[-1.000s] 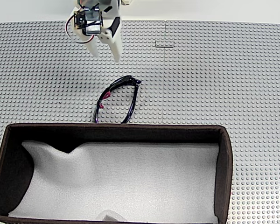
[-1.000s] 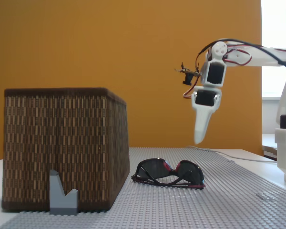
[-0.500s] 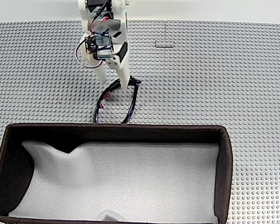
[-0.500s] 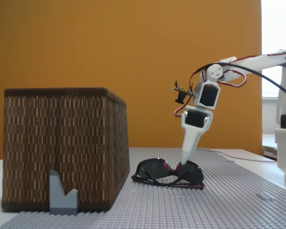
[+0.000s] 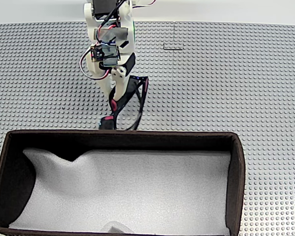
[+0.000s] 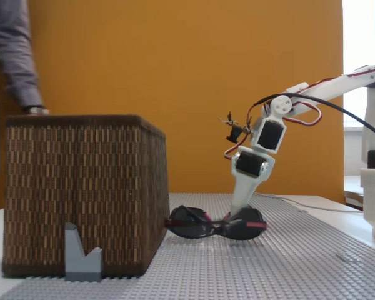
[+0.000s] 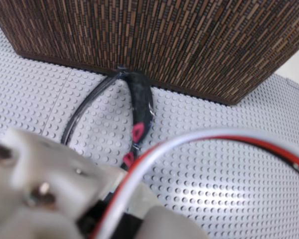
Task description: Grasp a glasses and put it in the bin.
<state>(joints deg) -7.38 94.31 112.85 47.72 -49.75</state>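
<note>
Setting: Orange wall behind, and a grey studded baseplate table (image 5: 236, 83) under everything; you have a white 3D-printed arm with red and black wiring working over it.

Gripper: Your white two-finger gripper (image 5: 116, 96) points down onto the table, tilted toward the bin, and its tips meet the glasses near the middle of the frame (image 6: 236, 214).

Jaws: They look narrowed around the frame, and from the way the glasses sit I judge they are pinching it. Treat the grasp as closed on the frame.

Glasses: The glossy black sunglasses with pink-red accents on the temples (image 5: 130, 101) sit between and just ahead of the jaws. In the side fixed view they lie low on the studs (image 6: 194, 225). In the wrist view the folded temples (image 7: 138, 107) run away from the jaws toward the bin's woven wall.

Bin: The large rectangular box with dark brown woven walls (image 6: 81, 187) and white foam floor (image 5: 132, 191) stands just beyond the jaws. The far end of the glasses is touching or nearly touching its near wall; I cannot tell which.

Why held so: A hold at the middle should keep the glasses balanced in the lift.

Next: You must lift well up, since the wall stands far taller than the glasses.

Bystander: A person's grey sleeve (image 6: 15, 50) with a hand is behind the bin, well apart from the jaws.

Other: 1 small grey block (image 6: 81, 253) stands against the bin's front.
</note>
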